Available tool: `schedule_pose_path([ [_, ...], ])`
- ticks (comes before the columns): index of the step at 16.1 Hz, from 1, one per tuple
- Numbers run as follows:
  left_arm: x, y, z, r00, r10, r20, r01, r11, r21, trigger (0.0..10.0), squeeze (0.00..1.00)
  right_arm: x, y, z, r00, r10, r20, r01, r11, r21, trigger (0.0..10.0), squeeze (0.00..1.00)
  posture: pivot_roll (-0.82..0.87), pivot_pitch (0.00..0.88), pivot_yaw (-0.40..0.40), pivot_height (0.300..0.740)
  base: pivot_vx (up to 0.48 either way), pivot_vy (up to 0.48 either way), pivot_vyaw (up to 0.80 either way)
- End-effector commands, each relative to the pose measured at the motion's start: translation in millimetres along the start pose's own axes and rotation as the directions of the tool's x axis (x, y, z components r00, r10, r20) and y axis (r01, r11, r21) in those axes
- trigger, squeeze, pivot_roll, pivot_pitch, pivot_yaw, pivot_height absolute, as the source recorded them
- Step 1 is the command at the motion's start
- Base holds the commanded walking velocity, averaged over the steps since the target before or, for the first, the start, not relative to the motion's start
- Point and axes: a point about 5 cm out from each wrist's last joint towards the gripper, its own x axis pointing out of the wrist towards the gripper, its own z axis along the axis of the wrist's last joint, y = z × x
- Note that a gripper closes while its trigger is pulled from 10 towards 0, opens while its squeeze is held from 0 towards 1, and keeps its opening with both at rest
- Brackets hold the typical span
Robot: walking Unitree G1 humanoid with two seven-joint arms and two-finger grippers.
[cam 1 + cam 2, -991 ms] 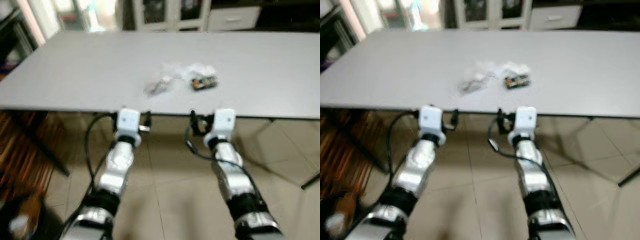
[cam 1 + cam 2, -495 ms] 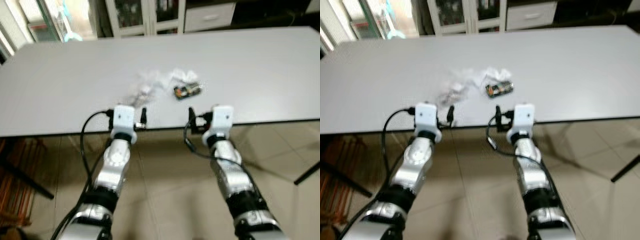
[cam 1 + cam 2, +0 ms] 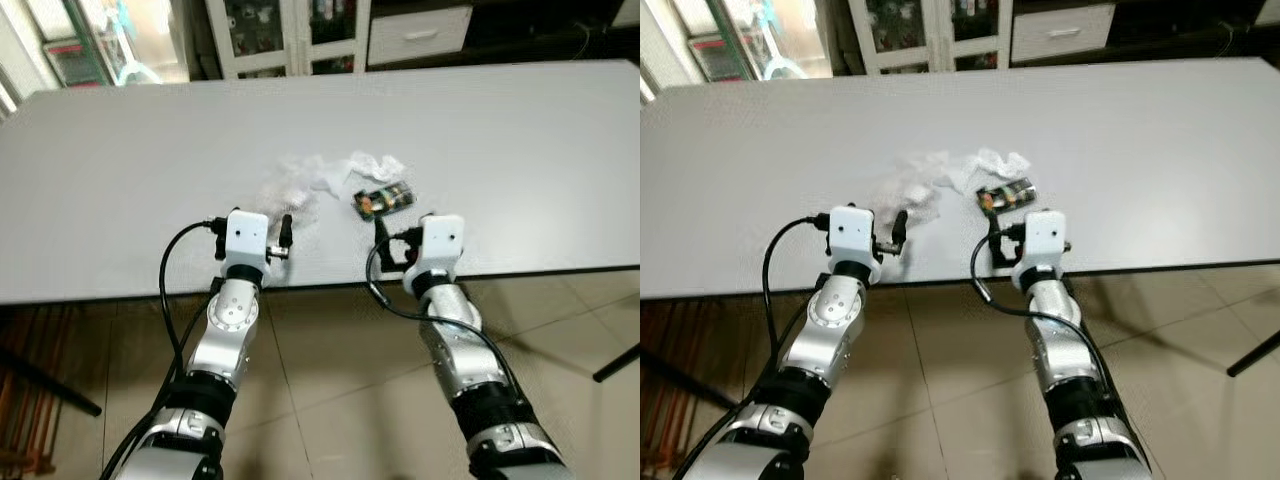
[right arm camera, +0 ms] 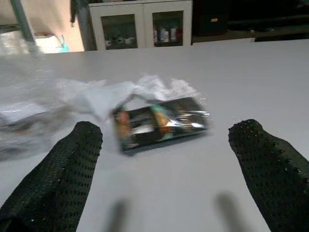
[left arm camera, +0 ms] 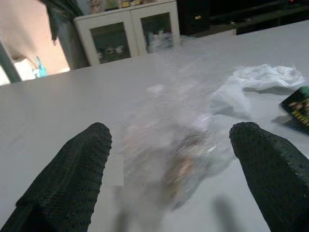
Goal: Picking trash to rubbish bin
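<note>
On the grey table (image 3: 120,170) lie three bits of trash: a crumpled clear plastic wrapper (image 3: 283,190), a white crumpled wad (image 3: 362,165) and a dark printed snack packet (image 3: 384,199). My left gripper (image 5: 171,133) is open at the table's near edge, and the clear wrapper (image 5: 178,145) lies just beyond its fingertips. My right gripper (image 4: 166,126) is open too, facing the snack packet (image 4: 161,122) a short way ahead. Neither gripper touches anything.
White glass-door cabinets (image 3: 290,30) stand behind the table. Tiled floor (image 3: 320,400) lies below me, with a dark table leg (image 3: 615,362) at the right and another (image 3: 50,385) at the left. The table's near edge (image 3: 330,285) crosses under both wrists.
The camera has come closer to the table and the view has steadied. Both grippers, earlier just short of the table edge, now reach over it toward the trash.
</note>
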Motion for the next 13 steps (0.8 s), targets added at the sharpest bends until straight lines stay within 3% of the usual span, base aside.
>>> schedule_pose_path([
  [1,0.7,-4.8,3.7,1.0,-0.009,0.015,0.009,1.0,-0.005,10.0,0.0,-0.2,-1.5,1.8,1.0,0.003,0.013,-0.003,1.0,-0.005,10.0,0.0,-0.07,0.046,0.051,0.74,0.386,0.0,0.62],
  [9,0.5,-6.1,4.2,1.0,-0.015,0.02,0.015,1.0,-0.003,10.0,0.0,-0.4,-3.6,1.1,1.0,-0.013,0.01,0.013,1.0,0.014,10.0,0.0,-0.07,0.034,0.054,0.74,0.383,0.0,0.08],
  [13,-0.9,-10.3,3.9,0.999,-0.046,0.026,0.046,0.999,-0.017,10.0,0.0,0.0,-2.6,0.9,1.0,-0.012,0.007,0.011,1.0,0.015,10.0,0.0,-0.08,0.03,0.056,0.74,0.0,0.0,0.0],
])
